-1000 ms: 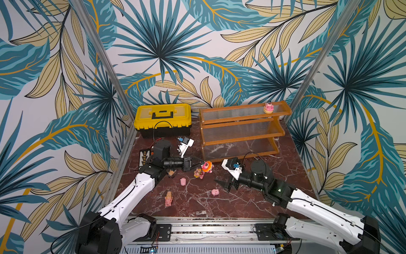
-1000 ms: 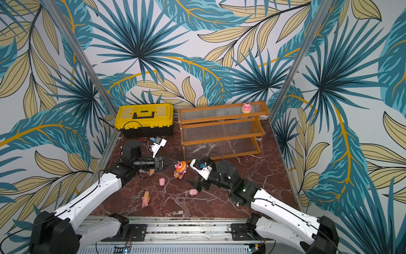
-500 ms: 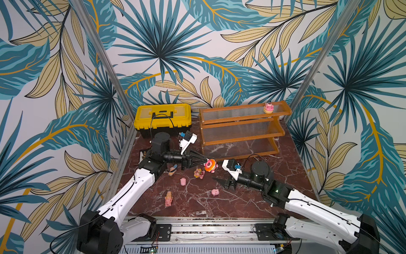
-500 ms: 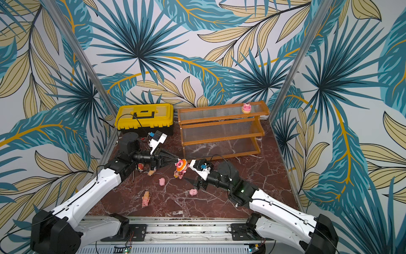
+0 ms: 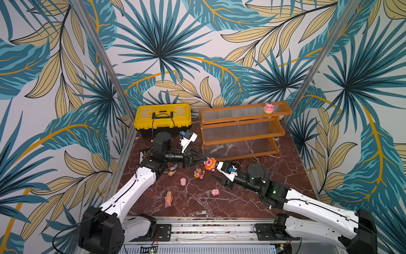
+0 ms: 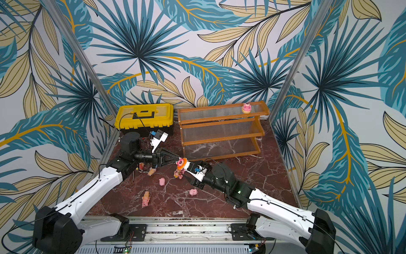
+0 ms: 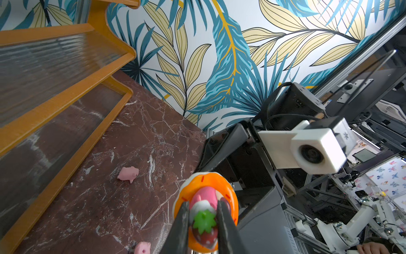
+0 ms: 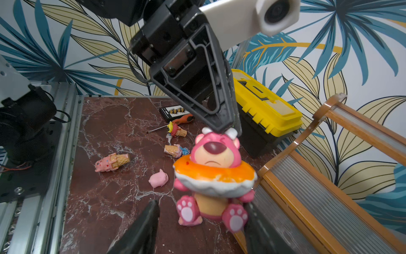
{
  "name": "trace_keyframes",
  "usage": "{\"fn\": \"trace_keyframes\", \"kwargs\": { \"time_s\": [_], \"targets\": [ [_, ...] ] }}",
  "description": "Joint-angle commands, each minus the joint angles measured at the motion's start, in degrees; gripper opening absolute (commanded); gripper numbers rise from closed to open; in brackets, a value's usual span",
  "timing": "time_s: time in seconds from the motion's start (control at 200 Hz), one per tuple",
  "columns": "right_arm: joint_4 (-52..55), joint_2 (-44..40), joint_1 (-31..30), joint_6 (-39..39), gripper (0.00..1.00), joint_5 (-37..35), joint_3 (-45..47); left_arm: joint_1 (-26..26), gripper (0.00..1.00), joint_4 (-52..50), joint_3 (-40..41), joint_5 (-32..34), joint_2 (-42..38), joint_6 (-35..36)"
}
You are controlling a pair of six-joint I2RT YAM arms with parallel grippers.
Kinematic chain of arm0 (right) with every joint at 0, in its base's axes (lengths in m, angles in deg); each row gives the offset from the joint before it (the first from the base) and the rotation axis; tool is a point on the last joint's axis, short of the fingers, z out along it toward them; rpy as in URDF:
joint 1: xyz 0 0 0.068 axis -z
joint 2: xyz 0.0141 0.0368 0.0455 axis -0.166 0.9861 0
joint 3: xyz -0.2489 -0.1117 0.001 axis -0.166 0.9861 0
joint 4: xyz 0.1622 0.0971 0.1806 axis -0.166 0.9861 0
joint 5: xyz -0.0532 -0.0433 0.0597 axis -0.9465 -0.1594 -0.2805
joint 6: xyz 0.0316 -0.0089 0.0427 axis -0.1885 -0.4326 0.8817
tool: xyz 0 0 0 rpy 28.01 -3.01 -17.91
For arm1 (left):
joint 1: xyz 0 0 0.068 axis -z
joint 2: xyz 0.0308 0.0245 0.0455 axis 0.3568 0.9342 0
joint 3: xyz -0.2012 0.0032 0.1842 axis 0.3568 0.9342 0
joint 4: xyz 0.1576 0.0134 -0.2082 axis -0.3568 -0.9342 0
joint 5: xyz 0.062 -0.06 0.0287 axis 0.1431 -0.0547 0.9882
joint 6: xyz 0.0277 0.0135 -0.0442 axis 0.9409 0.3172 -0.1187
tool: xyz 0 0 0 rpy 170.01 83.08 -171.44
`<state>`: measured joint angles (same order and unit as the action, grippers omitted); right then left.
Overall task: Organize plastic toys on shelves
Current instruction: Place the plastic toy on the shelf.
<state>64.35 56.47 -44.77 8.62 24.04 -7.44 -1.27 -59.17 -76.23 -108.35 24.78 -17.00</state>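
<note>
A pink bear toy in an orange ring hangs above the table in front of the shelves. My left gripper is shut on the strawberry on its head. My right gripper is open, its jaws on either side of the bear's feet; one finger is near a foot, the other stands apart. Another pink toy stands on the top shelf. Piglets and cone figures lie on the table.
A yellow-and-black toolbox stands left of the shelves. A screwdriver and a bit holder lie by the toolbox near the left wall. The shelves' lowest wooden edge runs close beside my right gripper. Patterned walls close in three sides.
My left gripper has carried the bear up. My right gripper has moved in under the bear and its jaws have narrowed.
</note>
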Motion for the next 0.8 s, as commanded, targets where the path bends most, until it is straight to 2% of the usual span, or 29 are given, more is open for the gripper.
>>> {"fn": "trace_keyframes", "kwargs": {
  "time_s": [0.0,0.175,0.41,0.666,0.796],
  "targets": [
    [-0.7,0.4,-1.1,-3.8,0.6,-5.2,-1.8,-0.2,0.04,-0.6,-2.2,0.9,0.3,-1.2],
    [-1.2,0.9,-1.5,-3.8,0.56,-7.0,-2.1,-0.5,0.04,-0.8,-2.3,1.4,0.7,-1.3],
    [-1.8,2.9,-2.5,0.1,0.52,-9.5,-2.8,-0.6,0.04,-1.7,-2.4,1.9,1.4,-0.9],
    [-1.8,4.1,-3.4,0.7,0.58,-14.1,-2.3,-0.8,0.05,-1.7,-2.4,1.6,1.1,-1.5],
    [-1.6,4.3,-3.6,0.9,0.57,-15.4,-2.2,-0.9,0.05,-1.6,-2.3,1.3,0.9,-1.6]
  ]
}}
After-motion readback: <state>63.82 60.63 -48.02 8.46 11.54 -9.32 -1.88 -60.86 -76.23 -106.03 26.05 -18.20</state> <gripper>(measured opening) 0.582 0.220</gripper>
